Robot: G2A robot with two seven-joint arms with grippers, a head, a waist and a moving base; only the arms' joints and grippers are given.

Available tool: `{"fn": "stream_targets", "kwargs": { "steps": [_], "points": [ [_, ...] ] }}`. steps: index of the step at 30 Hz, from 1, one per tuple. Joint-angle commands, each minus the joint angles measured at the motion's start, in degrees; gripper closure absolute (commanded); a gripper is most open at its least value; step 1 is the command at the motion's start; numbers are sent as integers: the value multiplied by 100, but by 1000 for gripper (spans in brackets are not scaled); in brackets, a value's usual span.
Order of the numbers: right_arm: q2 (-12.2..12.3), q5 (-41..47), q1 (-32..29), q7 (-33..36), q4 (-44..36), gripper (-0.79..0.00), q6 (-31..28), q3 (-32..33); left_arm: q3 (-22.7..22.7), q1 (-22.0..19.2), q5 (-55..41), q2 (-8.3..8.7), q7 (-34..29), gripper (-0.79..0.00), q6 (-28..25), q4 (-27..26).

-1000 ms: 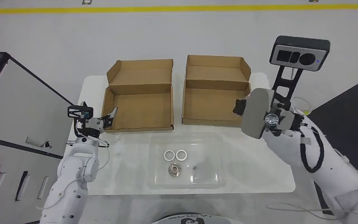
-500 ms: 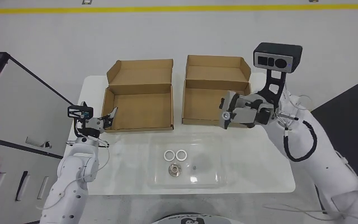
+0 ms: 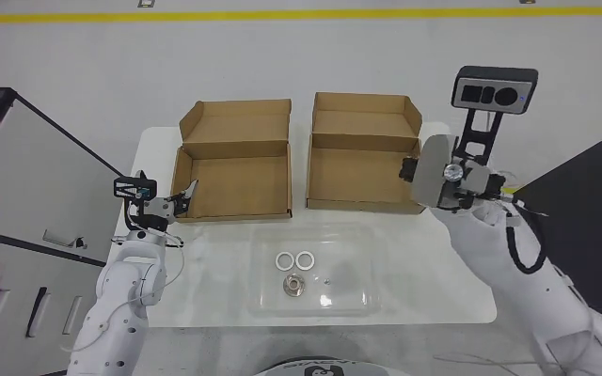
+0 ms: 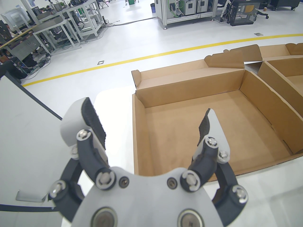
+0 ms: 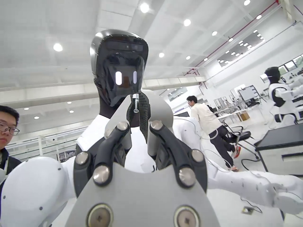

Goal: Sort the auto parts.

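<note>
While the right gripper (image 5: 138, 106) is clamping a small threaded screw (image 5: 135, 102) between its pads, I am judging that screw to be the fiddly piece of this sort. It is looking like hard metal: stiff, very light, in no danger of breaking, but thin enough to twist or slide out of a loose pinch. The pads are gripping it across the shank, close to the fingertips, and I am thinking that is the right hold, since the threads give the ribbed rubber something to bite on.

The left gripper (image 4: 151, 119) is hanging with its jaws wide apart and nothing between them, just at the outer wall of the left box (image 3: 232, 148).

The right wrist view is giving me the grip itself, with the screw standing along the fingers and the gripper pointing up and away from the table. The top view is giving me the layout instead. It shows the right arm raised by the right-hand wall of the right box (image 3: 362, 143). It also shows the clear tray (image 3: 357, 301) near the table's front edge holding two white rings (image 3: 283, 260) and a round metal part (image 3: 293, 284). Both boxes are looking bare inside.
</note>
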Motion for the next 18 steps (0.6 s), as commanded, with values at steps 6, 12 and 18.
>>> {"fn": "stream_targets", "kwargs": {
  "steps": [6, 12, 18],
  "points": [
    [-159, -350, -162, 264, 150, 0, 265, 322, 0, 0, 0, 0, 0, -785, 0, 0],
    [-219, -1357, -138, 466, 223, 0, 466, 508, 0, 0, 0, 0, 0, -785, 0, 0],
    [-262, -1857, -130, 539, 182, 0, 540, 573, 0, 0, 0, 0, 0, -785, 0, 0]
  ]
}}
